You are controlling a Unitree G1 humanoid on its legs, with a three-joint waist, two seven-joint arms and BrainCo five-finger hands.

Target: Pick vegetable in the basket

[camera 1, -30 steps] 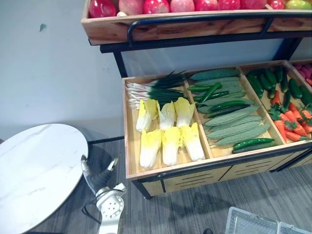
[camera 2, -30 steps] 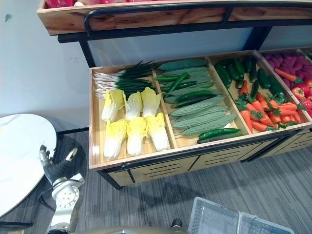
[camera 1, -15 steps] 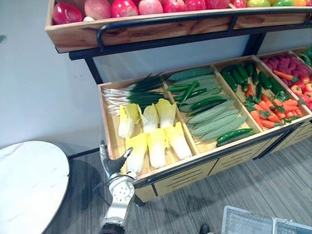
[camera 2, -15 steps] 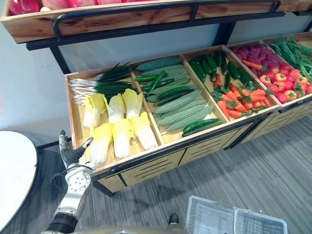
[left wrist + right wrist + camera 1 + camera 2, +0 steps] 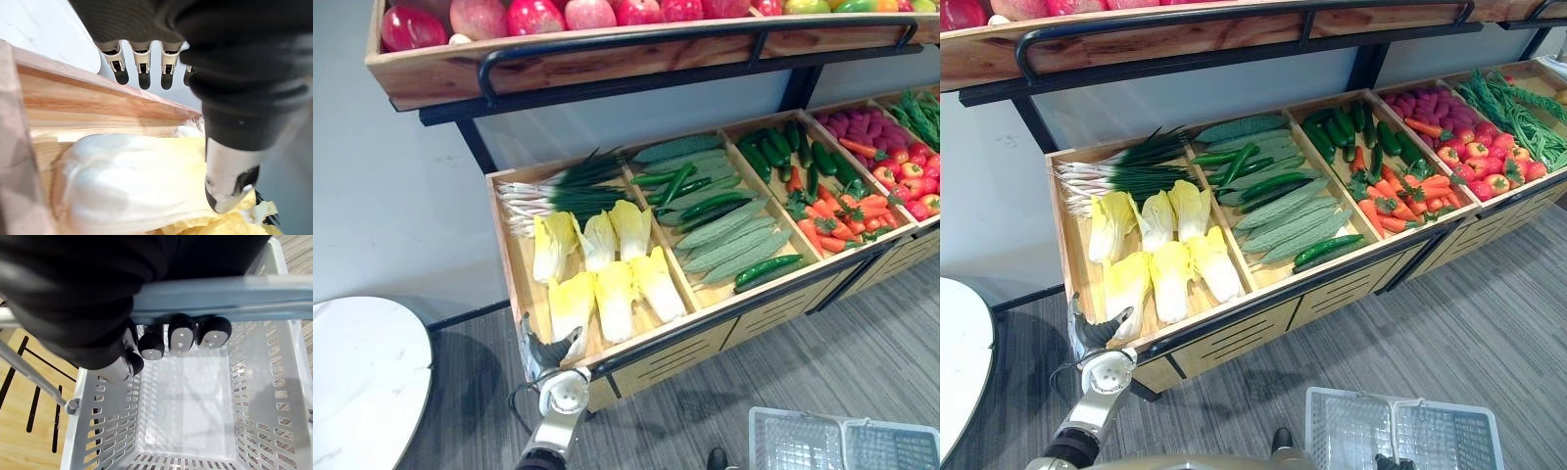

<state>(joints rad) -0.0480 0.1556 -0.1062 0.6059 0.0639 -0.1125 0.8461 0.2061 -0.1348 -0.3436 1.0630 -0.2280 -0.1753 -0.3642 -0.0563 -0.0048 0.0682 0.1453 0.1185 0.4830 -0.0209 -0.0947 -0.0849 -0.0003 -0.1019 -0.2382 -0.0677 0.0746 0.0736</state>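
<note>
While poised over the near left corner of the wooden display crate [image 5: 506,245], spreads wide and grips nothing: left hand [image 5: 544,351], fingers [image 5: 142,61] straight in a row above the crate's side wall, thumb [image 5: 227,181] set well apart. Just beneath the palm, between fingers and thumb, the nearest Chinese cabbage [image 5: 570,304]: thick white stalk end toward the hand, crinkled pale yellow leaves running away from it, lying flat on the crate floor; contact with the hand impossible to judge. Beside and beyond it, five more cabbages [image 5: 612,294] in two rows, then a bunch of spring onions [image 5: 558,186] at the far end of the same compartment. Between wrist and cabbage, the crate's low front board with a black rail [image 5: 705,321] along it. To the hand's right, a compartment of pale ridged bitter gourds [image 5: 734,240] with cucumbers [image 5: 769,269], then carrots [image 5: 847,215]. Overhead, a shelf of apples [image 5: 538,15]. On the hand's other side, a round white marble table [image 5: 362,382]. Down low toward the right, right hand [image 5: 181,335] curled round the grey handle [image 5: 244,296] of a pale perforated plastic basket [image 5: 793,441].
</note>
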